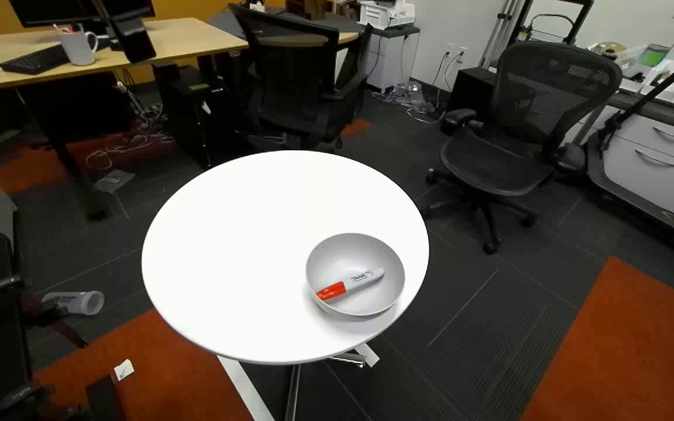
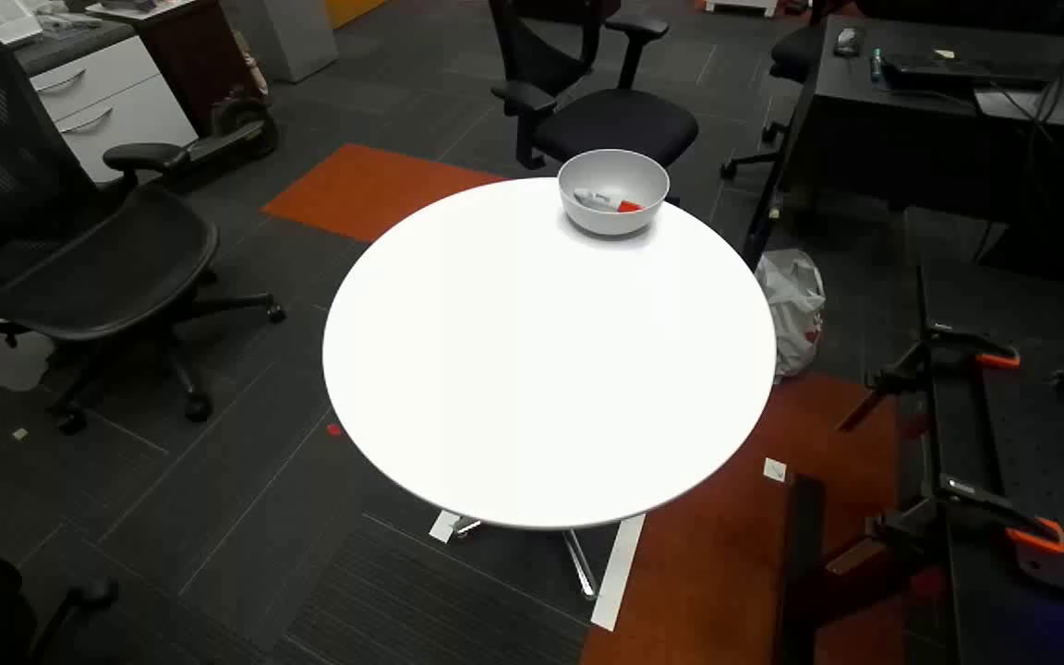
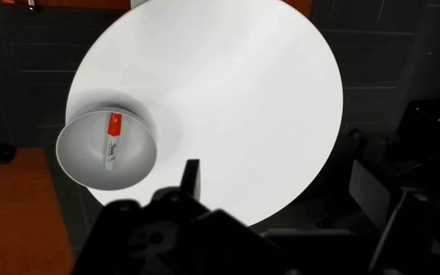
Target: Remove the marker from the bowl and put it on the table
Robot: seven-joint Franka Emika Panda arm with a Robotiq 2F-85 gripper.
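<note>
The marker, red-capped with a whitish barrel, lies in the bowl; it shows in both exterior views (image 1: pixel 353 283) (image 2: pixel 606 202) and in the wrist view (image 3: pixel 113 142). It rests tilted, its red end against the bowl's wall. The grey bowl (image 1: pixel 351 250) (image 2: pixel 608 223) (image 3: pixel 78 152) stands upright near the edge of the round white table (image 1: pixel 237 245) (image 2: pixel 541 369) (image 3: pixel 243 88). My gripper (image 3: pixel 281 187) is open, its fingers wide apart with nothing between them. In the wrist view it is above the table's edge region, with the bowl to its left, apart from it.
Office chairs (image 1: pixel 530 117) (image 2: pixel 615 120) stand near the table. A wooden desk (image 1: pixel 191 35) with a mug (image 1: pixel 79 48) is at the back. A dark bench with orange-tipped clamps (image 2: pixel 1035 534) stands beside the table. A dark shape (image 1: pixel 132 38) hangs before the desk; it is my gripper.
</note>
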